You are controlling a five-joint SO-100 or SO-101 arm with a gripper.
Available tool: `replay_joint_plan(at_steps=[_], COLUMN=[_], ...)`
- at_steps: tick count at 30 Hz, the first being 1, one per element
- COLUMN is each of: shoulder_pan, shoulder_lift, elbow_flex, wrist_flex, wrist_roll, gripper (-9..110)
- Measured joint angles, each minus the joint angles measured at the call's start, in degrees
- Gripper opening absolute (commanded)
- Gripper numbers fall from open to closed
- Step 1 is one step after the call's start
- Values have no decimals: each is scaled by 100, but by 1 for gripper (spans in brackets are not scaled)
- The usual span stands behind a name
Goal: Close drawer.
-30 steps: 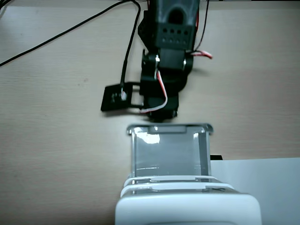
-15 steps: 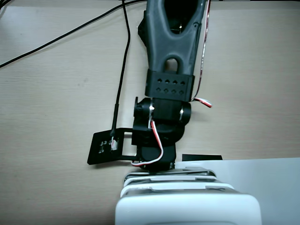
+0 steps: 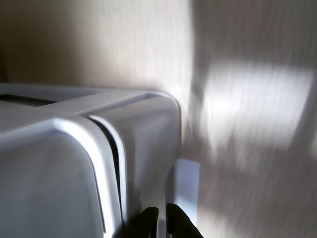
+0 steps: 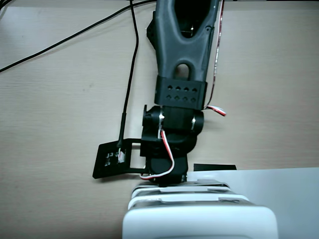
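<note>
White-rimmed drawer [image 4: 185, 191] sits at 6 o'clock in the fixed view, its layered rims and flat pull-tab stacked just above the white cabinet body [image 4: 199, 223]; how far it stands out from the cabinet cannot be told from this angle. In the wrist view the drawer front [image 3: 148, 148] fills the centre, a dark seam separating it from the cabinet's rounded corner [image 3: 49, 178] at 8 o'clock, and the pale pull-tab [image 3: 187, 186] projects at 5 o'clock. Gripper [image 3: 162, 218] enters that view at 6 o'clock, its two dark fingertips [image 3: 146, 220] close together with only a thin gap; the jaws look nearly clenched, with the tab's lower edge between or just behind the tips, contact not resolvable. In the fixed view the dark arm [image 4: 182, 55] comes down from 12 o'clock and its wrist [image 4: 167, 149] ends right at the drawer's upper edge, jaws hidden beneath it. Camera bracket [image 4: 115, 158] juts toward 9 o'clock from the wrist, with a black cable [image 4: 130, 69] running up to 12 o'clock. Small black strip [image 4: 214, 167] lies on the beige tabletop [image 4: 60, 99] just beside the wrist at 3 o'clock. White sheet [image 4: 279, 189] lies at 4 o'clock.
</note>
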Motion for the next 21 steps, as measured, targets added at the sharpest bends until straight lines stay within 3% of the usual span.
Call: replay_joint_plan(at_steps=[16,21], shoulder_pan=[694,976], shoulder_lift=[1934,2610], elbow_flex=[1107,1925], wrist_flex=[1898,2004], wrist_roll=[-545,-686], gripper=[0,0])
